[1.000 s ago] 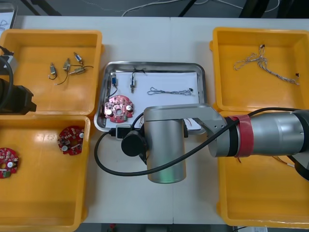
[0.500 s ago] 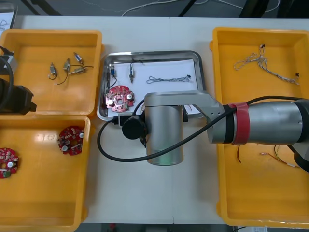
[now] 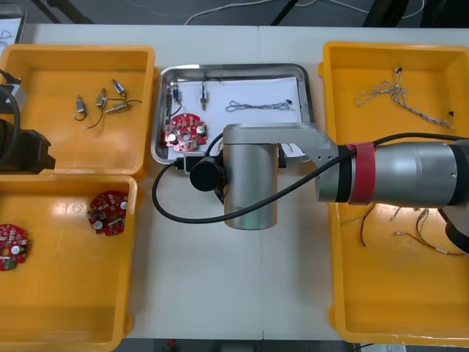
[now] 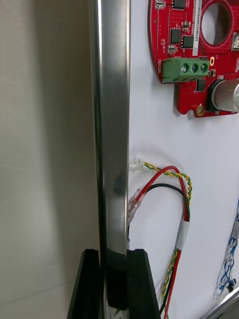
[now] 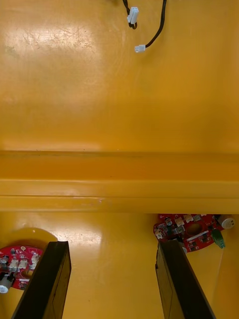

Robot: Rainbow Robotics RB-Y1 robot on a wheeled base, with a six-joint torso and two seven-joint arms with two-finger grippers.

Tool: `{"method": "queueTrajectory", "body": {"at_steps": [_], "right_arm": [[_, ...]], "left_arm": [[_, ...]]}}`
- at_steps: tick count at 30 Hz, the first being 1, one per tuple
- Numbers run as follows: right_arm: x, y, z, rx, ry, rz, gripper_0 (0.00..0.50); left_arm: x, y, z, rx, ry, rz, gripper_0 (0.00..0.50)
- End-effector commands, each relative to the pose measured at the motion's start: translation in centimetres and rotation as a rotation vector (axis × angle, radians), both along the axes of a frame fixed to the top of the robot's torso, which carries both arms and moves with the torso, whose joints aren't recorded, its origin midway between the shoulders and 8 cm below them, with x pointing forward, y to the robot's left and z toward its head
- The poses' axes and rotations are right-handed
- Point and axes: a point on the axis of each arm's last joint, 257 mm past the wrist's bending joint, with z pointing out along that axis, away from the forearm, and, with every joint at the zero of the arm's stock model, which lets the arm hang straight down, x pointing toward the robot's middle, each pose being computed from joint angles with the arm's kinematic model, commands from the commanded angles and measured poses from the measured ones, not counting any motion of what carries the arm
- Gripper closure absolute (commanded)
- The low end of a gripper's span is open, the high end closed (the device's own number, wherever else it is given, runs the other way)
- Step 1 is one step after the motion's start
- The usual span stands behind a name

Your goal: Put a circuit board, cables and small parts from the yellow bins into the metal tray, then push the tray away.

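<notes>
Light table point(image 3: 220, 286); metal tray point(image 4: 109, 124) in right gripper point(image 4: 112, 261)

the metal tray point(image 3: 234, 69) sits upper centre, holding a red circuit board point(image 3: 185, 132), cables point(image 3: 256, 105) and small metal parts point(image 3: 203, 94).

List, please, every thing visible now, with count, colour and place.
bins: four, yellow, two each side
metal tray: one, shiny, between them
circuit boards: three, red; one in tray, two left near bin
small metal parts: grey; two in tray, several left far bin
blue and white cables: tray, right far bin
red and yellow cables: tray, right near bin
black cables: several, left far bin
right gripper: black, shut on tray rim
left gripper: black, open, over left bins
</notes>
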Motion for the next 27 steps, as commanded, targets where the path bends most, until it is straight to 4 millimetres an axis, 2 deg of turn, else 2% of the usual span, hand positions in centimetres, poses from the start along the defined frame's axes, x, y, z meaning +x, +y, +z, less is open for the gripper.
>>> {"method": "queueTrajectory", "body": {"at_steps": [1,27], "right_arm": [[2.7,-0.2,3.4,-0.05,-0.092,0.038,0.5],[9.0,-1.3,7.8,-0.063,-0.242,0.037,0.5]], "left_arm": [[-0.4,0.1,0.5,-0.056,-0.024,0.086,0.0],[-0.4,0.1,0.5,-0.056,-0.024,0.086,0.0]]}}
